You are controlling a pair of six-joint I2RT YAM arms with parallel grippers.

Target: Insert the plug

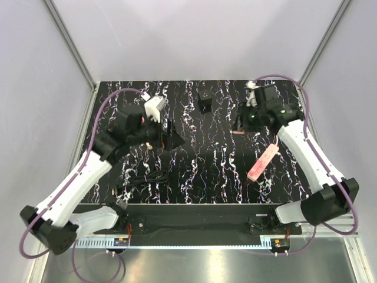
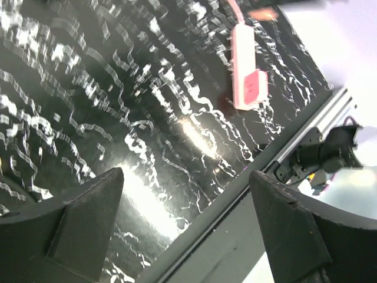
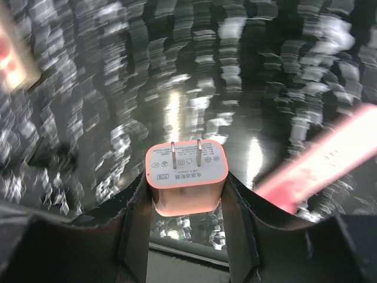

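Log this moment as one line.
right gripper: shut on pink-and-white two-prong plug | left gripper: open, empty | pink power strip: on black marbled table

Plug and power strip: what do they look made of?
The plug looks like smooth moulded plastic: pale face, pinkish-orange rim, rounded corners, printed markings. Its two prongs look like bare metal. The power strip is probably pink plastic with a smooth finish, though it is blurred.

The power strip [image 3: 321, 156] shows blurred and cropped at the right wrist view's edge.

Print on plug [image 3: 186, 177] face (too small, unreadable).
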